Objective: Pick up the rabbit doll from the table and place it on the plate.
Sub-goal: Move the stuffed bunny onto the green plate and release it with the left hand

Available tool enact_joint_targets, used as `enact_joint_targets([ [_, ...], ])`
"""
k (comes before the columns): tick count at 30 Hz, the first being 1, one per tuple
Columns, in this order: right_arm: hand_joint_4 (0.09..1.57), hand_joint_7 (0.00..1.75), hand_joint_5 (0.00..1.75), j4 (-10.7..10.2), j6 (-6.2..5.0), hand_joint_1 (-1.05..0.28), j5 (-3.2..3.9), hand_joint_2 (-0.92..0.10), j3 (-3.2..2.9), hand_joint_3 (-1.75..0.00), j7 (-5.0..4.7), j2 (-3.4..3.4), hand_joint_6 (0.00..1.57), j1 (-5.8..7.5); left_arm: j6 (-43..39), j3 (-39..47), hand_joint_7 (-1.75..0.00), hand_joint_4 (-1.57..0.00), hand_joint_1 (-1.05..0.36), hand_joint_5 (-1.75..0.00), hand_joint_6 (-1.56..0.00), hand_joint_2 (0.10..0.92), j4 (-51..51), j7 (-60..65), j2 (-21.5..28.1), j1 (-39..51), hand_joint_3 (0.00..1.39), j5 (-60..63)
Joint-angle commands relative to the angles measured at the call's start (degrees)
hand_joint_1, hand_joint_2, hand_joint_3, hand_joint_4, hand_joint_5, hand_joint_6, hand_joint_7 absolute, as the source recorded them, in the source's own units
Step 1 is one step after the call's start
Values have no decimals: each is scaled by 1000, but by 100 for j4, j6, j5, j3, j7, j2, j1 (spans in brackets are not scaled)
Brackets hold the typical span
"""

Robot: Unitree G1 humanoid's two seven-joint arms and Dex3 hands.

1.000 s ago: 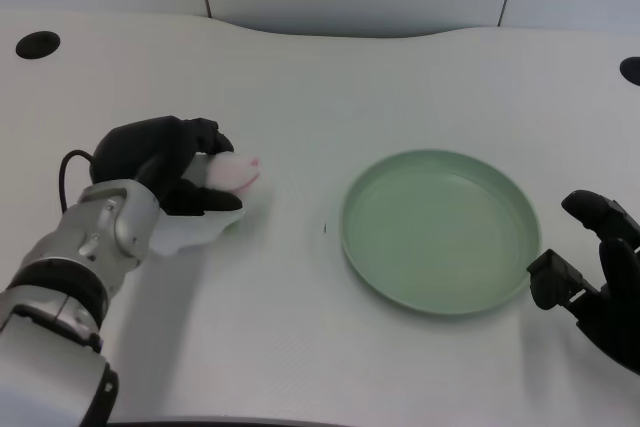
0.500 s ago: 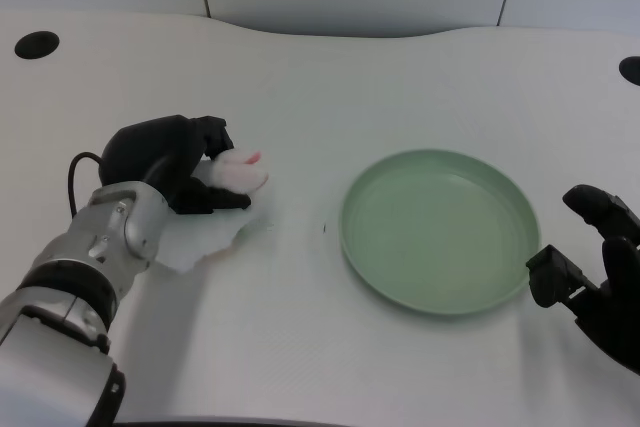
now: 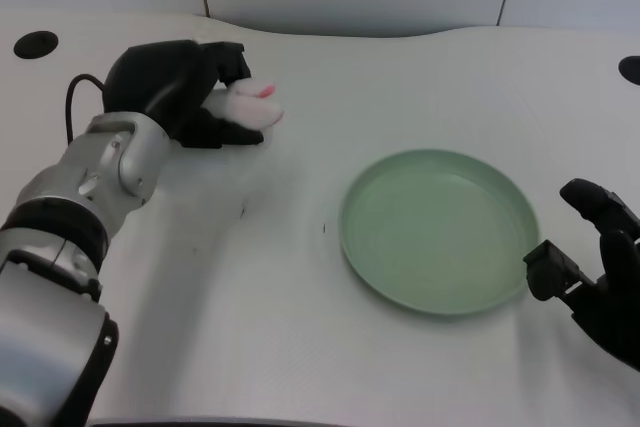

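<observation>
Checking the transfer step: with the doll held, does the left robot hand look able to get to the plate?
Probably yes. The left robot hand holds the rabbit doll, and only bare table lies between it and the empty plate.

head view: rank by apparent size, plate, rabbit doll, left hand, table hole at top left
1. plate
2. left hand, raised nearer the camera, so it may look bigger than it is
3. rabbit doll, partly covered by the hand
4. table hole

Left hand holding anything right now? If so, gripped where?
Yes: the left hand holds the rabbit doll. Its fingers wrap the doll's rear part, and the white front with the pink bit pokes out toward the plate. The exact body part is hidden by the fingers.
</observation>
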Motion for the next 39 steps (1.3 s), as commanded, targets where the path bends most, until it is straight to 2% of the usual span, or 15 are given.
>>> enact_joint_targets([
  [1, 591, 1268, 1746, 78, -58, -672, 13, -921, -59, -123, -31, -73, 686, -26, -123, -14, -1472, -807, -579, -1689, -724, 914, -17, 44, 96, -185, 4, 36],
  [5, 601, 1295, 1746, 125, -69, -671, -33, -921, -30, -135, -99, -52, 687, -68, -223, 26, -1565, -778, -594, -1743, -675, 919, -30, -79, -19, -324, 4, -40],
  [10, 610, 1304, 1746, 179, -126, -675, -64, -921, 1, -142, -106, -22, 679, -92, -265, 52, -1674, -773, -592, -1746, -615, 920, -38, -155, -177, -411, 8, -95],
  [15, 613, 1307, 1746, 207, -224, -673, -67, -921, 47, -151, -94, 72, 679, -121, -482, -8, -1739, -832, -605, -1746, -604, 918, -78, -61, -693, -603, 6, -75],
  [18, 614, 1306, 1746, 167, -231, -675, -74, -921, 64, -151, -151, 122, 680, -112, -540, -41, -1746, -841, -642, -1746, -610, 921, -73, -114, -956, -677, 27, -62],
  [22, 615, 1304, 1746, 124, -217, -677, -39, -921, 80, -151, -170, 176, 678, -104, -551, -121, -1746, -832, -672, -1746, -613, 921, -70, -70, -1179, -719, 56, -3],
  [25, 608, 1323, 1746, 80, -309, -674, -75, -921, 120, -175, -154, 220, 668, -83, -555, -223, -1746, -815, -693, -1746, -614, 921, -73, -69, -1364, -737, 77, 64],
  [28, 617, 1369, 1746, -33, -313, -672, -68, -921, 158, -166, -214, 283, 655, -22, -572, -365, -1746, -819, -674, -1746, -613, 921, -70, -94, -1606, -719, 70, 123],
  [31, 621, 1424, 1746, -214, -348, -680, -85, -921, 230, -171, -285, 366, 638, 83, -539, -498, -1746, -816, -682, -1746, -611, 921, -61, -168, -1827, -686, 79, 182],
  [35, 613, 1384, 1746, -448, -283, -676, -19, -921, 276, -158, -361, 468, 647, 209, -617, -601, -1746, -803, -668, -1746, -607, 921, -55, -113, -1950, -617, 87, 233],
  [37, 612, 1362, 1746, -519, -256, -671, 20, -921, 294, -155, -346, 511, 652, 246, -634, -561, -1746, -808, -665, -1746, -603, 921, -44, -192, -2002, -579, 96, 177],
  [39, 609, 1355, 1746, -589, -315, -675, -15, -921, 343, -158, -341, 561, 653, 289, -663, -529, -1746, -817, -658, -1746, -611, 921, -37, -206, -2067, -522, 92, 137],
])
